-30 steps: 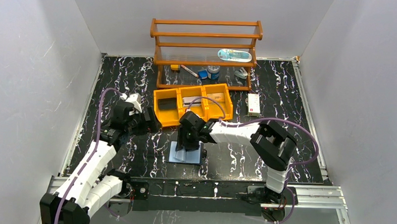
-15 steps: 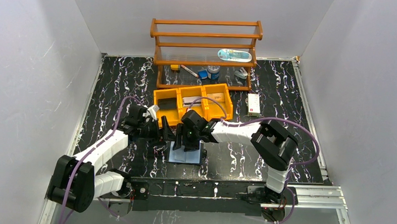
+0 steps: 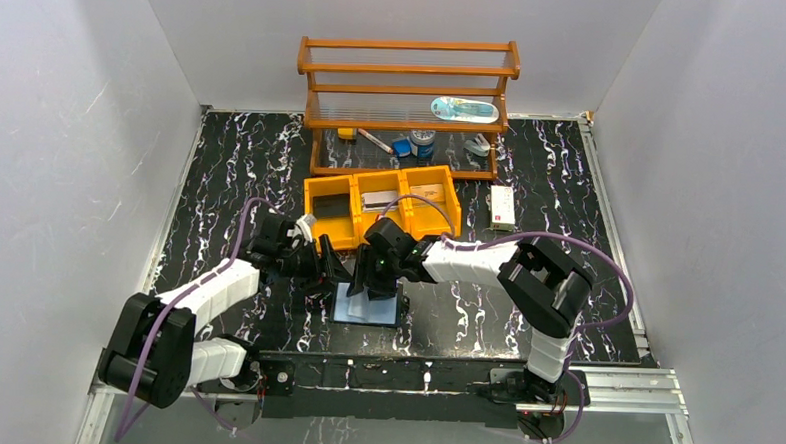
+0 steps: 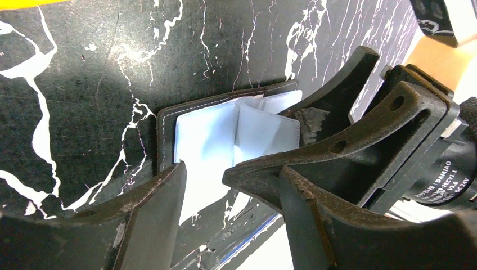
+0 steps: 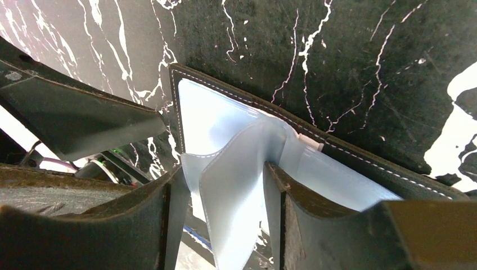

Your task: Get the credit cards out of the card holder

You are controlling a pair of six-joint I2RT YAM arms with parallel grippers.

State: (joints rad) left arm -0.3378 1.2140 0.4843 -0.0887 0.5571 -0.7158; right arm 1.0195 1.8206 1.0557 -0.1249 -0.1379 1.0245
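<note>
A small black folding card holder (image 3: 368,308), opened with its pale blue inside facing up, lies on the black white-veined counter (image 3: 231,165) near the front edge. The right hand (image 5: 225,171) straddles a raised sleeve leaf; whether it pinches the leaf cannot be told. The left hand (image 4: 205,174), fingers spread, hovers at the holder's left edge. Beyond sit a yellow three-compartment plastic bin (image 3: 311,203) and an orange wooden rack (image 3: 408,71).

card holder (image 4: 205,140) lies open on black table (image 4: 84,67)
</note>
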